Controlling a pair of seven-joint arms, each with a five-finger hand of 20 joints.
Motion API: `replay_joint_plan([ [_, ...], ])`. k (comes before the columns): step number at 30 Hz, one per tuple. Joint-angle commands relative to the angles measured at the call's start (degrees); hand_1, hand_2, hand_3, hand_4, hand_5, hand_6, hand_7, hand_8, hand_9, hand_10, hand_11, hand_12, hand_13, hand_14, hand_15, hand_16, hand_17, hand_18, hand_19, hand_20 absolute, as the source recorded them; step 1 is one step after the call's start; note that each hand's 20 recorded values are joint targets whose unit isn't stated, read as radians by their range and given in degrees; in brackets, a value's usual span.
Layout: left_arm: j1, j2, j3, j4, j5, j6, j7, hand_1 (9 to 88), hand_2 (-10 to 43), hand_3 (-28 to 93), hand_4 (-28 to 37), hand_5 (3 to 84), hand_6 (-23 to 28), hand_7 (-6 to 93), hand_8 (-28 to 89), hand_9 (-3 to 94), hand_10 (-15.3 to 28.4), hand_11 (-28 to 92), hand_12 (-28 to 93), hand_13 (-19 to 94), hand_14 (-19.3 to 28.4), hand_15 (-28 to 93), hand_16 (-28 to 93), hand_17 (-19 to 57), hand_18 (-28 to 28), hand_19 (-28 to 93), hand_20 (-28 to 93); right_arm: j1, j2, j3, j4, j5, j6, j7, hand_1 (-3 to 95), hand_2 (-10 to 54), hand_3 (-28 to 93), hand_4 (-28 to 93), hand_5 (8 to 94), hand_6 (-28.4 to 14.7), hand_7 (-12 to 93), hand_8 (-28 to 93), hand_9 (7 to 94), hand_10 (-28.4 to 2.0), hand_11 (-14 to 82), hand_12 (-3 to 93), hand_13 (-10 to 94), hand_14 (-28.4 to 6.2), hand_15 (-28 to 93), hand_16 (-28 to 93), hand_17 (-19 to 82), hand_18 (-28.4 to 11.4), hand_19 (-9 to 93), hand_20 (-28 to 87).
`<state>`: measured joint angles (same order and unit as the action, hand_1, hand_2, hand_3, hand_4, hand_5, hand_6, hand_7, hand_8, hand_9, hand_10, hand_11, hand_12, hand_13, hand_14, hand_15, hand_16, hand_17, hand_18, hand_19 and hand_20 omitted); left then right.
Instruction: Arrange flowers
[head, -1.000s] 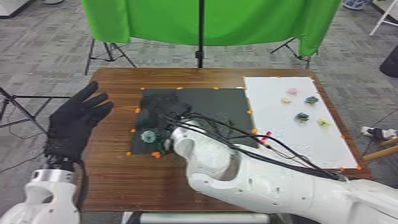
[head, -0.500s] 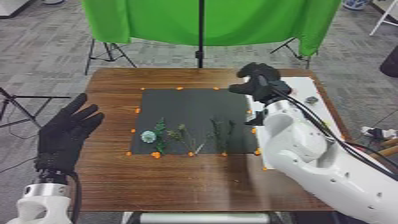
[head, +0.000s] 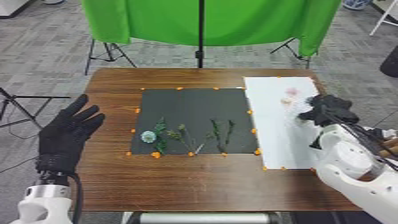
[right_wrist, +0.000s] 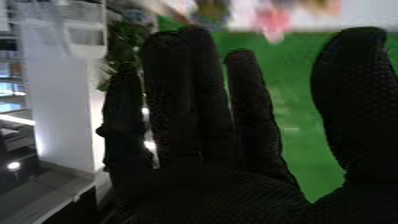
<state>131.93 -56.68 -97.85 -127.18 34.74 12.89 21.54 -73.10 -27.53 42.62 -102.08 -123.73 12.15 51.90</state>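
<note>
Step, as judged: pick-up. Next move: lower, pinch, carry left. Left hand (head: 67, 131): released, fingers extended. Mat (head: 187, 107): pale flower (head: 148, 136) and stems (head: 161, 134) lie on the near half; stems' long axes run roughly near–far, leafy tips far. Sheet (head: 277, 135): pink flower (head: 291, 91) at the far end. Right hand (head: 330, 111): released, fingers straight, at the right edge.

Has a pale blue flower (head: 148, 136) and green stems (head: 229, 132) on the black mat (head: 182, 107), pink flowers (head: 291, 92) on the white sheet (head: 280, 135), the right hand (head: 331, 110) by its right edge.
</note>
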Motion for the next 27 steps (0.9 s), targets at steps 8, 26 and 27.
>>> replay_joint_plan([
  [8,0.3,-1.41,0.12,0.16,0.66,-0.58,-1.07,23.5,8.4,77,-26.7,40.5,9.8,9.7,-9,36.8,21.1,23,10,26,28.4,52,-9,-8.4,28.4,60,7,9.4,-4.3,-11.1,4.2,-3.8,-2.5,2.4,39.9,-9.5,70,-28,58.3,3.6,15,-13,68.7,-12.7,27.4,15.2,63,-10.6,68,14,24,-27.7,76,38],
  [26,1.5,-0.38,-0.3,-0.45,-0.24,0.63,-0.34,23.8,8.4,77,-26.1,40.6,9.9,9.7,-9,36.9,21.2,23,10,26,28.4,52,-9,-8.4,28.4,60,7,6.4,-4.5,-10.8,3.5,-7.4,-0.6,2.0,60.4,-9.5,66,-28,87.2,3.8,16,1,93.7,-5.2,12.1,30.2,82,-2.0,57,28,33,-19.7,83,37],
  [27,1.8,-0.31,-0.54,-0.57,-0.21,0.86,-0.47,23.8,8.4,77,-26.1,40.6,9.9,9.7,-9,36.9,21.2,23,10,26,28.4,52,-9,-8.3,28.4,60,7,6.1,-4.5,-9.9,2.4,-7.8,0.4,1.4,60.5,-9.5,66,-28,87.5,3.7,16,1,93.7,-5.5,12.8,30.0,82,-1.9,57,28,34,-19.5,83,37],
])
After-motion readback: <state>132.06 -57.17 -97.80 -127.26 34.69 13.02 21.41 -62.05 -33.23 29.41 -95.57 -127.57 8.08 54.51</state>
